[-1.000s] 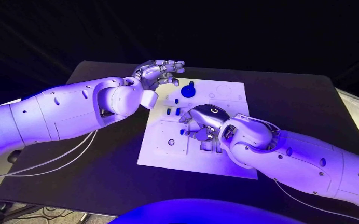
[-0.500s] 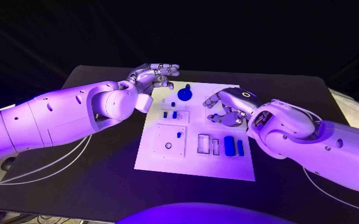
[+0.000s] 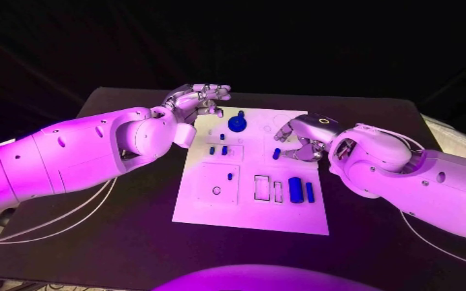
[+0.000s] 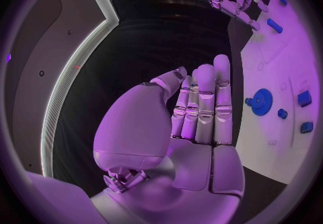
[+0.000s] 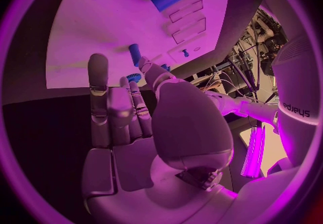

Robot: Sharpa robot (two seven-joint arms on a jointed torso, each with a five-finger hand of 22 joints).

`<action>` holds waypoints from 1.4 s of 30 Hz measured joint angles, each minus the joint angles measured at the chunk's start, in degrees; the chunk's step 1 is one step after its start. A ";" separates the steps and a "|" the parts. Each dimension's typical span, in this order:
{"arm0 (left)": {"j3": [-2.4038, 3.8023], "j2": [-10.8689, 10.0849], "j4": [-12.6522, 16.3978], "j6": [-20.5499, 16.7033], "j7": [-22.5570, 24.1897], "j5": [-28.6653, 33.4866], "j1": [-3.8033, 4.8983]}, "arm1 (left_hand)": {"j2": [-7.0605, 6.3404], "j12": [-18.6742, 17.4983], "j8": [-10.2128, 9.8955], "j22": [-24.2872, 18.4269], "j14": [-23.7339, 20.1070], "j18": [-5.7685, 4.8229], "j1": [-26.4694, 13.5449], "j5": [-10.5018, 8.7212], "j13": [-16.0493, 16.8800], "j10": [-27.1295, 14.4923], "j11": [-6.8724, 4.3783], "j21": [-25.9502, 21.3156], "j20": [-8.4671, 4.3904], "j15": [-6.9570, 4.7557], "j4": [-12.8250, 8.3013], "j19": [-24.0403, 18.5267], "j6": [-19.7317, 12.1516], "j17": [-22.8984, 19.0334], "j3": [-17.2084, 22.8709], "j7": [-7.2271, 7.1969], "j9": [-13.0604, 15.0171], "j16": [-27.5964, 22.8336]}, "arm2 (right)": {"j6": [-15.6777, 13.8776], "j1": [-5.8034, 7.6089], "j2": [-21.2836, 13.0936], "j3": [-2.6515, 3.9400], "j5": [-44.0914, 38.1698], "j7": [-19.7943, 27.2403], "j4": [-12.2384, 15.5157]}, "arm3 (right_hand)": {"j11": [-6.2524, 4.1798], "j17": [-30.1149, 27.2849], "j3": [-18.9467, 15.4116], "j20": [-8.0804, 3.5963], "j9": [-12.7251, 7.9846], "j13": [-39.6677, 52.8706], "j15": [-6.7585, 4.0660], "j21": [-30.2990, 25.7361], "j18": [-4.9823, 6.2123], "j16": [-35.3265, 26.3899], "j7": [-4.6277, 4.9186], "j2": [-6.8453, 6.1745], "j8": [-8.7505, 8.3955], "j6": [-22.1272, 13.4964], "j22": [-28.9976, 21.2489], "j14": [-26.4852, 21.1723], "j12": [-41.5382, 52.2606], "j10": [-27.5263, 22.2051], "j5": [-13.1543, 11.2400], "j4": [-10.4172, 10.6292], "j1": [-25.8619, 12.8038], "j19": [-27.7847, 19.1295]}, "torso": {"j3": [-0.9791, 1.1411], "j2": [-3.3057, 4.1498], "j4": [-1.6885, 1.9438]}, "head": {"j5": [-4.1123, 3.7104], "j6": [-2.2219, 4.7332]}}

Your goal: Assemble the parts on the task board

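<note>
The board (image 3: 209, 205) sits mid-tabletop (image 3: 116, 237), white, with blue parts on it: a round gear-like piece (image 3: 238, 122) at the far end, a few small pegs (image 3: 224, 149) just nearer, and two longer blocks (image 3: 296, 189) standing side by side near the right edge. The right hand (image 3: 299, 141) is over the board's far right part, holding nothing, with a small blue part (image 3: 276, 153) below its fingertips. The left hand (image 3: 199, 99) hovers just off the far left corner, fingers loosely apart, holding nothing, partly open.
</note>
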 measured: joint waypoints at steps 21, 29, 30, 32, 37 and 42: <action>0.00 0.27 -0.10 0.13 0.00 -0.07 -0.01 | 0.00 0.24 0.00 -0.09 0.00 0.00 0.00 0.00 0.05 0.01 0.00 0.00 0.00 0.00 0.16 0.00 0.00 -0.09 -0.16 0.00 0.00 0.00 | 3.95 -0.05 2.63 -0.22 -1.63 -0.03 -1.89 | -0.73 4.30 1.64 -0.39 0.54 -0.29 -0.01 4.40 0.00 3.88 -0.58 2.66 1.33 5.51 6.43 0.40 1.91 6.47 -1.23 0.65 0.21 3.30 | -0.11 -0.01 0.00 | 0.02 -0.04; 0.00 0.28 -0.10 0.15 0.02 -0.08 -0.01 | 0.00 0.24 0.00 -0.09 0.00 0.00 0.00 0.00 0.04 0.01 0.00 0.00 0.00 0.00 0.16 0.00 0.00 -0.09 -0.16 0.00 0.00 0.00 | 4.59 -0.05 3.54 -0.33 -1.81 -0.18 -2.96 | -0.97 4.87 2.61 -0.42 0.64 -0.29 -0.21 4.72 0.00 4.42 -0.97 2.66 1.63 6.52 7.10 0.61 1.91 7.78 -1.81 0.83 0.21 3.68 | -0.10 -0.02 -0.03 | 0.06 -0.07; 0.00 0.28 -0.10 0.15 0.02 -0.08 -0.01 | 0.00 0.24 0.00 -0.09 0.00 0.00 0.00 0.00 0.04 0.01 0.00 0.00 0.00 0.00 0.16 0.00 0.00 -0.09 -0.16 0.00 0.00 0.00 | 4.68 -0.05 3.64 -0.34 -1.87 -0.22 -3.03 | -0.94 4.95 2.64 -0.57 0.64 -0.29 -0.21 4.93 0.00 4.45 -1.05 2.82 1.63 6.60 7.21 0.61 1.91 7.81 -1.81 0.85 0.36 3.83 | -0.10 -0.03 -0.03 | 0.07 -0.09; 0.00 0.29 -0.10 0.15 0.02 -0.08 -0.01 | 0.00 0.24 0.00 -0.09 0.00 0.00 0.00 0.00 0.04 0.01 0.00 0.00 0.00 0.00 0.16 0.00 0.00 -0.09 -0.16 0.00 0.00 0.00 | 4.91 -0.05 3.80 -0.36 -2.02 -0.35 -3.18 | -1.21 5.18 2.81 -0.62 0.71 -0.29 -0.21 5.20 -0.01 4.76 -1.07 3.12 1.63 6.84 7.61 0.61 1.91 8.28 -2.07 0.85 0.20 3.89 | -0.10 -0.03 -0.03 | 0.07 -0.09; 0.00 0.29 -0.11 0.16 0.02 -0.08 -0.01 | 0.00 0.24 0.00 -0.09 0.00 0.00 0.00 0.00 0.04 0.01 0.00 0.00 0.00 0.00 0.16 0.00 0.00 -0.09 -0.16 0.00 0.00 0.00 | 5.54 0.00 4.13 -0.43 -2.66 -1.02 -3.50 | -1.43 6.18 3.51 -0.72 0.75 -0.29 -0.63 6.43 0.00 5.33 -1.46 3.34 1.87 7.40 9.51 0.60 1.90 9.16 -3.01 0.78 0.43 4.40 | -0.10 -0.03 -0.03 | 0.10 -0.26; 0.00 0.29 -0.11 0.17 0.02 -0.09 -0.01 | 0.00 0.24 0.00 -0.13 0.00 0.00 0.00 0.00 0.04 0.01 0.00 0.00 0.00 0.00 0.16 0.00 0.00 -0.14 -0.16 0.00 0.00 0.00 | 5.80 0.01 4.34 -0.48 -3.16 -1.58 -3.54 | -1.45 6.12 3.73 -0.92 0.77 -0.29 -0.63 6.88 0.00 5.33 -1.30 3.48 1.87 7.83 10.29 0.60 1.90 9.57 -3.02 1.01 0.28 4.60 | -0.11 -0.03 -0.04 | 0.24 -0.32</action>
